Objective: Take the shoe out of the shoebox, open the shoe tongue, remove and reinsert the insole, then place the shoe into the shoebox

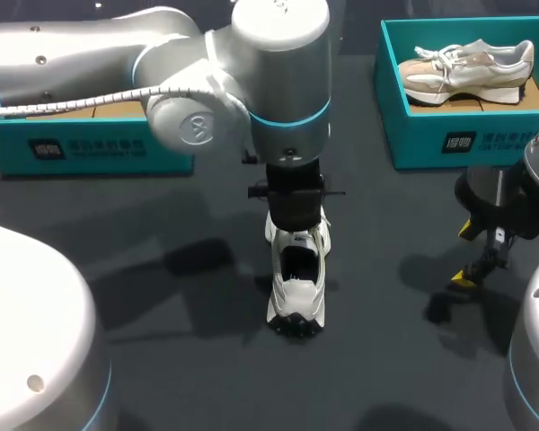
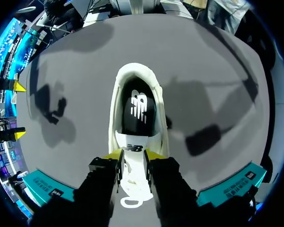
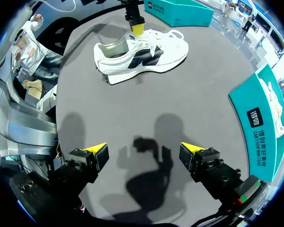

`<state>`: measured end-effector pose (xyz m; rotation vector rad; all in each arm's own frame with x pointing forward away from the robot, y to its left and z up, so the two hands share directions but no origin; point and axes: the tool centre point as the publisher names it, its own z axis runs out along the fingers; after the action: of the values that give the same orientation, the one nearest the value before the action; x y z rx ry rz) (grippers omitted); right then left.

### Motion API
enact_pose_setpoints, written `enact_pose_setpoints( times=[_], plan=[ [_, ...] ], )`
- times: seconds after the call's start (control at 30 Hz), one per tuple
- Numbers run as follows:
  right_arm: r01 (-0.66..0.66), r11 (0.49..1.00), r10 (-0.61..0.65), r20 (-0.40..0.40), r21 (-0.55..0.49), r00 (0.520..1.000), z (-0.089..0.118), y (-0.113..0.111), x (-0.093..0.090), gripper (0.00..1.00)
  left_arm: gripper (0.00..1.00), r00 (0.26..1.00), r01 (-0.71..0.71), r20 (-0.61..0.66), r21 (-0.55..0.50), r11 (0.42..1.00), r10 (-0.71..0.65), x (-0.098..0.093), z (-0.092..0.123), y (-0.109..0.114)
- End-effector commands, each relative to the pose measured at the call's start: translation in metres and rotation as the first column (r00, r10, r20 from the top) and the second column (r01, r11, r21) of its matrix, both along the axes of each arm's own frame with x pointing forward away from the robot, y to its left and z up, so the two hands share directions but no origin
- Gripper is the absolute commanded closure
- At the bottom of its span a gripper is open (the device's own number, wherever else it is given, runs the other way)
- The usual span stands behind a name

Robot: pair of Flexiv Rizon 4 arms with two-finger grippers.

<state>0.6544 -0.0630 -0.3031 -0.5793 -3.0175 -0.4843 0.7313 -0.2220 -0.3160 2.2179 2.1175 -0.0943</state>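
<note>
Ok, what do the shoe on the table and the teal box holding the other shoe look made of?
White shoe: probably matte synthetic leather or textile with black panels, on a thick foam-like sole. Teal box: apparently cardboard, going by thin straight walls, matte printed outside, brown floor inside.

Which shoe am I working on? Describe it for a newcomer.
On the dark table, look in the middle, before the two teal shoeboxes. The white shoe stands there, its tongue pinched by the left gripper. Unlike the beige shoe in the right shoebox, it sits unboxed with black markings.
</note>
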Motion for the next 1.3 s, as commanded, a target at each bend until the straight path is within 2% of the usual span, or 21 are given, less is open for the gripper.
enact_pose_setpoints(
  times=[0.03, 0.23, 0.47, 0.67, 0.77, 0.97, 1.03, 1.23, 1.27, 1.3],
  plan=[
    [0.001, 1.0, -0.001, 0.003, -0.002, 1.0, 0.0, 0.0, -0.002, 0.0, 0.76, 1.0, 0.008, -0.014, -0.005, 1.0, -0.008, -0.009, -0.021, -0.003],
    [0.001, 1.0, -0.001, 0.003, -0.002, 1.0, 0.0, 0.0, -0.002, 0.0, 0.78, 0.999, 0.007, -0.051, 0.006, 1.0, -0.007, -0.019, -0.038, -0.002],
    [0.001, 1.0, -0.001, 0.003, -0.002, 1.0, 0.0, 0.0, -0.002, 0.0, 0.77, 1.0, 0.008, -0.001, -0.04, 0.999, -0.008, -0.022, -0.007, 0.003],
    [0.001, 1.0, -0.001, 0.003, -0.002, 1.0, 0.0, 0.0, -0.002, 0.0, 0.76, 1.0, 0.0, 0.007, -0.053, 0.999, 0.0, -0.026, 0.003, 0.006],
    [0.001, 1.0, -0.001, 0.003, -0.002, 1.0, 0.0, 0.0, -0.002, 0.0, 0.75, 1.0, -0.002, 0.001, -0.047, 0.999, 0.002, -0.024, -0.003, 0.004],
    [0.001, 1.0, -0.001, 0.003, -0.002, 1.0, 0.0, 0.0, -0.002, 0.0, 0.76, 0.999, -0.025, -0.044, -0.006, 1.0, 0.025, -0.015, -0.029, -0.004],
    [0.001, 1.0, -0.001, 0.003, -0.002, 1.0, 0.0, 0.0, -0.002, 0.0, 0.76, 0.999, -0.025, -0.048, -0.005, 1.0, 0.024, -0.017, -0.03, -0.003],
    [0.001, 1.0, -0.001, 0.003, -0.002, 1.0, 0.0, 0.0, -0.002, 0.0, 0.67, 0.998, -0.048, -0.032, -0.021, 0.999, 0.047, -0.03, -0.004, 0.007],
    [0.001, 1.0, -0.001, 0.003, -0.002, 1.0, 0.0, 0.0, -0.002, 0.0, 0.64, 0.998, -0.051, -0.033, -0.021, 0.998, 0.05, -0.033, 0.003, 0.009],
    [0.001, 1.0, -0.001, 0.003, -0.002, 1.0, 0.0, 0.0, -0.002, 0.0, 0.56, 0.998, -0.064, -0.028, -0.022, 0.998, 0.063, -0.036, 0.01, 0.012]
  ],
)
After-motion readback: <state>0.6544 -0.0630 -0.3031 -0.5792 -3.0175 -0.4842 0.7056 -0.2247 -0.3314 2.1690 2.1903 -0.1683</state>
